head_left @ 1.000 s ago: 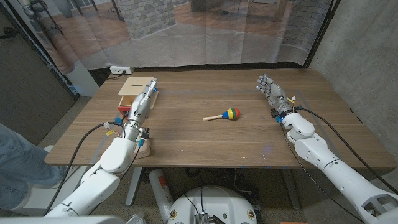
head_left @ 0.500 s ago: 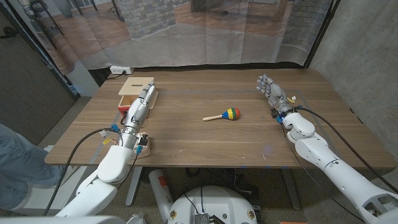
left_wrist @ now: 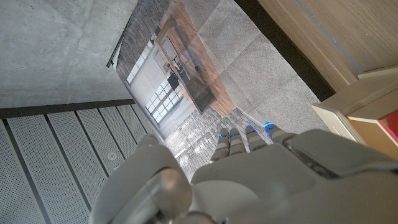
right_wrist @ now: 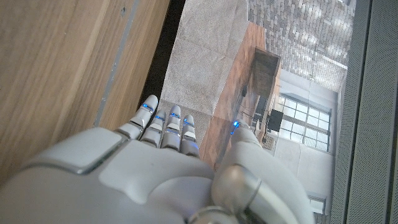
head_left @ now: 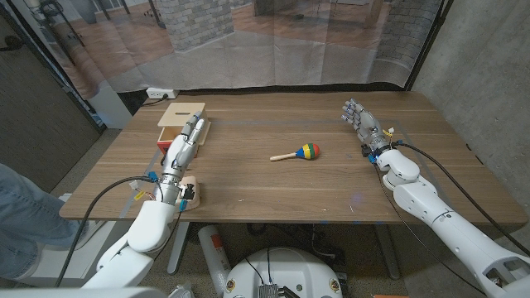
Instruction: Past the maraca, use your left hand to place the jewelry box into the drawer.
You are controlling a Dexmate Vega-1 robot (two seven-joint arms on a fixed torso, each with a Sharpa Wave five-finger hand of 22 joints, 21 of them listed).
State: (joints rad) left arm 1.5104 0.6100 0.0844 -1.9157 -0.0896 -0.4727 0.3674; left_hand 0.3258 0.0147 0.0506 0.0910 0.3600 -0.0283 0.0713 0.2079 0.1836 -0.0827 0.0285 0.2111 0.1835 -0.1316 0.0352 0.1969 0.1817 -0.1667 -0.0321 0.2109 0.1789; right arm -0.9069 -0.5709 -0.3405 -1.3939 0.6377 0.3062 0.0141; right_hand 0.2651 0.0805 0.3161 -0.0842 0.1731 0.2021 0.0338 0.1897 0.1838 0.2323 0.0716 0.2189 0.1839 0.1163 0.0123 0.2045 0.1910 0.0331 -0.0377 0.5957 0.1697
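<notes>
- Left hand (head_left: 187, 141) empty, fingers straight and apart, over the wooden drawer (head_left: 177, 116).
- Right hand (head_left: 362, 121) empty, fingers spread.
- Maraca (head_left: 300, 152) mid-table (head_left: 273, 186).

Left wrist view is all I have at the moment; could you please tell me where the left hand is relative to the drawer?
Observer: In the head view the left hand reaches with straight fingers over the wooden drawer unit at the table's left side.
Operator: Thank you. Where is the maraca?
Observer: The maraca lies near the table's middle, to the right of that hand and apart from it.
Operator: And the right hand?
Observer: The right hand is over the table's right side, fingers apart, holding nothing.
</notes>
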